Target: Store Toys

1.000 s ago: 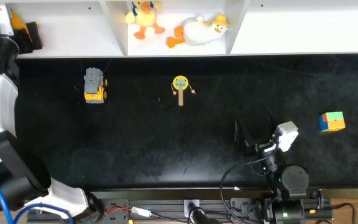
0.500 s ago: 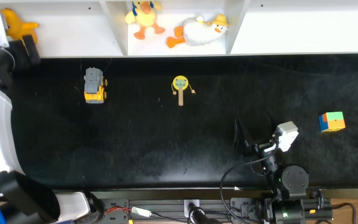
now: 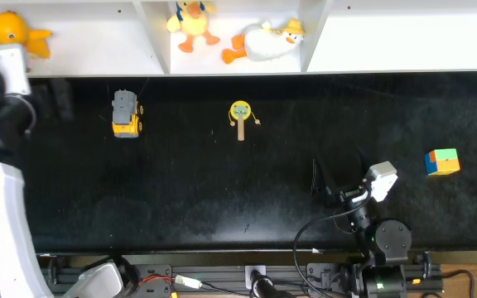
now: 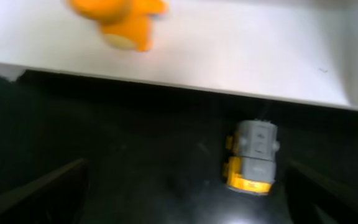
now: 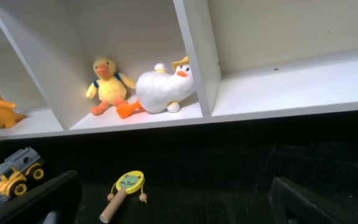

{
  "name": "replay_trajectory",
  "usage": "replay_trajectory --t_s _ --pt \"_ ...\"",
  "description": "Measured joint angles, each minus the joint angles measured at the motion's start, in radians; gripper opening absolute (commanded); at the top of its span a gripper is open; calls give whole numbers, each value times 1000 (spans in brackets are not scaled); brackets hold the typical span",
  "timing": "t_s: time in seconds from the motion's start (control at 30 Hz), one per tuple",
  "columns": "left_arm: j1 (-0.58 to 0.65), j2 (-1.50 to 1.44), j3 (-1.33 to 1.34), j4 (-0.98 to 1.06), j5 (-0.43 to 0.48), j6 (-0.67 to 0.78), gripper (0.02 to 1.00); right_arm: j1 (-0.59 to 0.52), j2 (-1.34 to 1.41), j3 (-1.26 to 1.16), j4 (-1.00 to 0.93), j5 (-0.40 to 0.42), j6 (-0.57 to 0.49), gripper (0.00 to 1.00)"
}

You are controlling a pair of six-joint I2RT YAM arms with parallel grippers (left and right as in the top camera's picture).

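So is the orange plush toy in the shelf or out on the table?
In: the orange plush toy sits in the shelf's left compartment.

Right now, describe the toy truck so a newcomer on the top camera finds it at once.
Find the white shelf along the far edge, then the black mat in front of its left compartment. The toy truck sits there, left of the rattle. It is the only wheeled toy: grey on top, yellow below.

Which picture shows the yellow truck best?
The left wrist view: the truck is close and large. The top view shows it small, from above. The right wrist view shows it far off.
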Motion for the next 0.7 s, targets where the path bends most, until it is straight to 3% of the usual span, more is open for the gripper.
replay_trajectory --t_s 0.3,0.7 --pt "-237 13 -248 200 -84 -13 998 0 0 0 0 0 0 996" --pt "-277 126 -389 301 -124 -62 998 0 0 0 0 0 0 996"
